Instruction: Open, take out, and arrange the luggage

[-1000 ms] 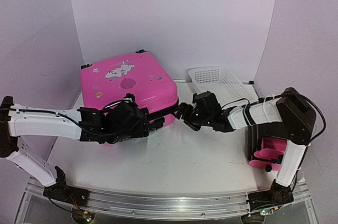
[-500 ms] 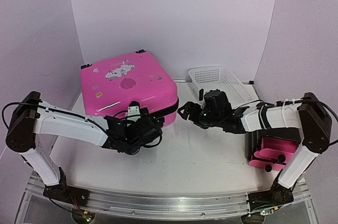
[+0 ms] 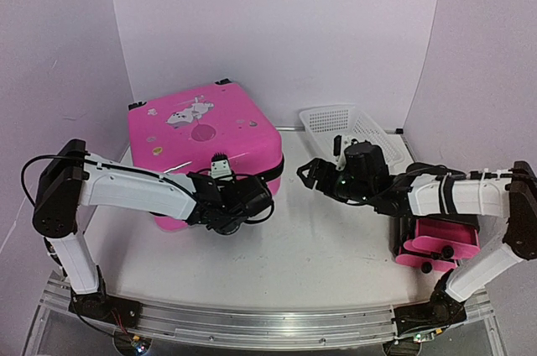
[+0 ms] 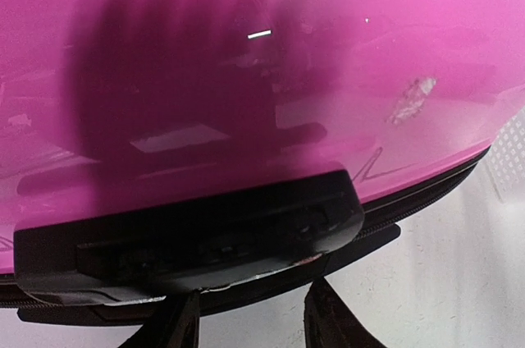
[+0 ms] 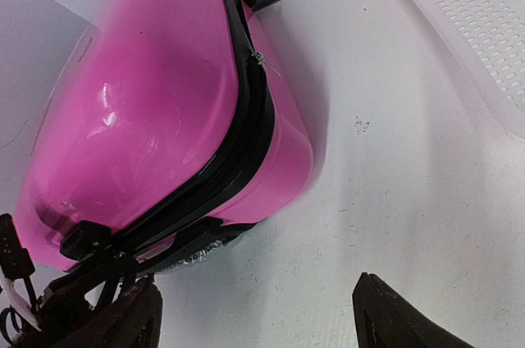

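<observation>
The luggage [image 3: 201,133], a hot-pink hard-shell case with a black zipper band and stickers on its lid, lies flat and closed at the back left of the table. My left gripper [image 3: 256,191] is pressed up to its front right edge. In the left wrist view the pink shell [image 4: 271,77] fills the upper part of the frame. A black handle block [image 4: 189,249] sits just ahead of my left gripper [image 4: 254,323], whose jaws stand apart with only table between them. My right gripper [image 3: 306,173] hovers open a short way right of the case's corner [image 5: 279,167]. Nothing lies between the right gripper's [image 5: 262,323] fingers.
A white mesh basket [image 3: 344,125] stands at the back right, and its rim [image 5: 484,28] shows in the right wrist view. A small black cabinet with pink drawers [image 3: 432,247] sits at the right under my right arm. White tabletop [image 3: 319,247] lies between the arms.
My left arm has slid right along the case's front edge and its jaws have narrowed. My right arm has drawn back to the right, away from the case, still open.
</observation>
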`<state>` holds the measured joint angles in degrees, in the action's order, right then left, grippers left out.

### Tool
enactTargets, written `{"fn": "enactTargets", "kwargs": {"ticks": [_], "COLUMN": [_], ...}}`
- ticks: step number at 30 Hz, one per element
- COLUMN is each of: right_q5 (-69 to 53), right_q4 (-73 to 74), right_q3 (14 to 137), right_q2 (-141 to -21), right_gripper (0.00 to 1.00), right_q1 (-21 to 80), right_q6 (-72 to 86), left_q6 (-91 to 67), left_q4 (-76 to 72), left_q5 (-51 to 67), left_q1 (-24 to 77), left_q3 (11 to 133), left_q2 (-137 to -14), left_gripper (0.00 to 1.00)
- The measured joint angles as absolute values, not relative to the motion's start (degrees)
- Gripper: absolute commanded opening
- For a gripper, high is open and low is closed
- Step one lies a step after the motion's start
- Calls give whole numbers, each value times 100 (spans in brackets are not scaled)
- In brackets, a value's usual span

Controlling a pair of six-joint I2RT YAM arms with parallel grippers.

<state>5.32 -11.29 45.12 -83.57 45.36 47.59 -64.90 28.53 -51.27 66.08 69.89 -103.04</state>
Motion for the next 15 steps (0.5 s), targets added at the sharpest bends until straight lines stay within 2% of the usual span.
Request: {"fn": "enactTargets", "kwargs": {"ticks": [10,15], "right_q5": [563,556], "right_q4": [-1070,-1050], "right_q3": [4449,4449], "right_q2": [-8195,-8195], "right_gripper": [81,81], "right_q1": [4536,4536], "right_q6": [4650,4644], "left_q6": [-6383,-6287], "left_q4": [3002,3050], "left_q5": [-5122,-5131], "left_q1": [6499,6477], "left_q3": [6997,6997], "left_q2": [-10315,-10315], "left_gripper": [35,16]}}
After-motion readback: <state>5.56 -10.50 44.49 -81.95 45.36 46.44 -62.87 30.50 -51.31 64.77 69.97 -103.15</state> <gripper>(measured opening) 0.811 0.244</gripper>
